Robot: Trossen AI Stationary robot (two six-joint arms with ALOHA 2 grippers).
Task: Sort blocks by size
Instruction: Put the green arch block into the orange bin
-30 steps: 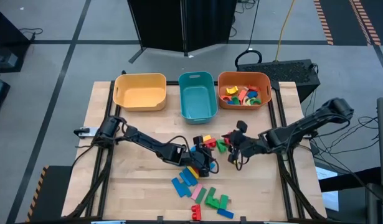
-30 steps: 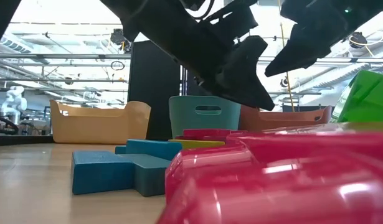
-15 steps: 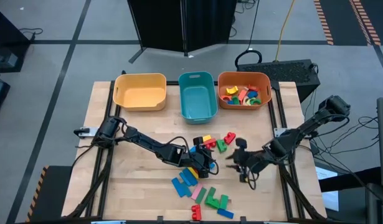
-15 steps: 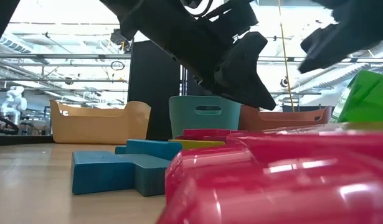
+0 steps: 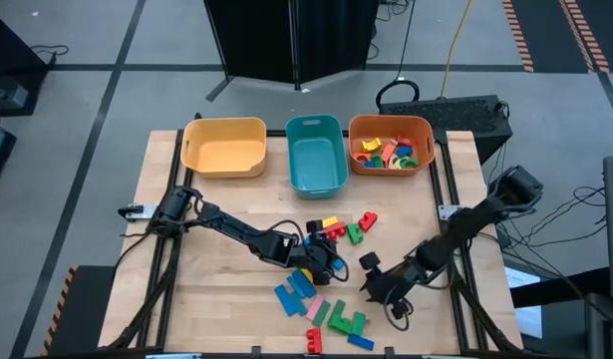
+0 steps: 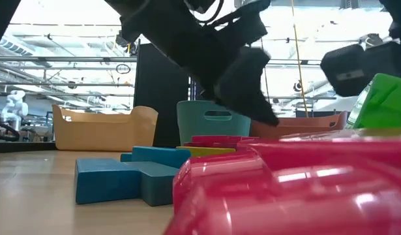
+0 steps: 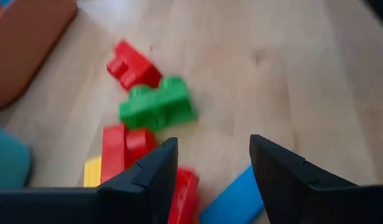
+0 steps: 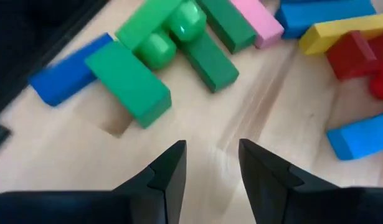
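Observation:
Blocks lie in two loose groups on the wooden table. A yellow, red and green cluster (image 5: 334, 230) sits mid-table, with one red block (image 5: 367, 219) beside it. A pile of blue, yellow, pink, green and red blocks (image 5: 321, 307) lies by the near edge. My left gripper (image 5: 324, 263) hangs open between the two groups, over a red block (image 7: 185, 193) and a blue bar (image 7: 231, 202). My right gripper (image 5: 370, 283) is open just right of the near pile, its fingers (image 8: 169, 171) over bare wood, facing green blocks (image 8: 160, 46).
Three bins stand along the far edge: yellow (image 5: 224, 146), teal (image 5: 316, 152) and orange (image 5: 390, 145), the orange one holding several blocks. Bare wood lies at the table's left half and the right near corner. A big red block (image 6: 285, 189) fills the low view's foreground.
My right gripper has swung from beside the mid-table cluster toward the near edge and down, rolling as it went, and now faces the near pile. Its finger gap looks unchanged. No block has moved.

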